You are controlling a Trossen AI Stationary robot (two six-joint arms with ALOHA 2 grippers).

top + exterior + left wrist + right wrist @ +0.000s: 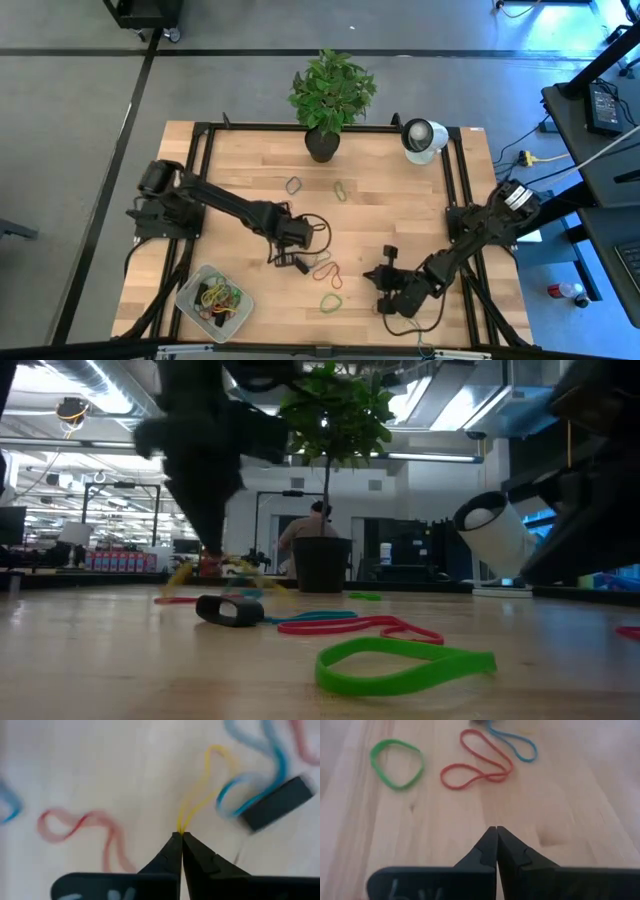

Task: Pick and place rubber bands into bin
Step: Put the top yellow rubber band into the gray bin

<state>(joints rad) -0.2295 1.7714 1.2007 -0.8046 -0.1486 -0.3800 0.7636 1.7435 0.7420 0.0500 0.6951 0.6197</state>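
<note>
My left gripper [283, 252] hangs over the table's middle, shut on a thin yellow rubber band [202, 785], which also shows in the low view [235, 567]. Beside it a small black block [277, 802] lies on a blue band [252, 775], with a red band [75, 822] nearby. My right gripper [496, 829] is shut and empty, low over the wood right of the middle [378, 280]. Ahead of it lie a green band [397, 762], a red band [475, 765] and a blue band [512, 742]. The whitish bin [190, 285] at the near left holds several bands. My left gripper pinches the yellow band near its middle, both strands together between the two fingertips [172, 845]. The fingers come from above, pointing down. The band trails slack on each side of the tips; whether either end touches the table, I cannot tell.
A potted plant [325, 100] and a white round device [423, 138] stand at the far edge. Two more bands [293, 185] [341, 189] lie in front of the pot. A green band [331, 301] lies near the front edge. Bare wood lies between bin and bands.
</note>
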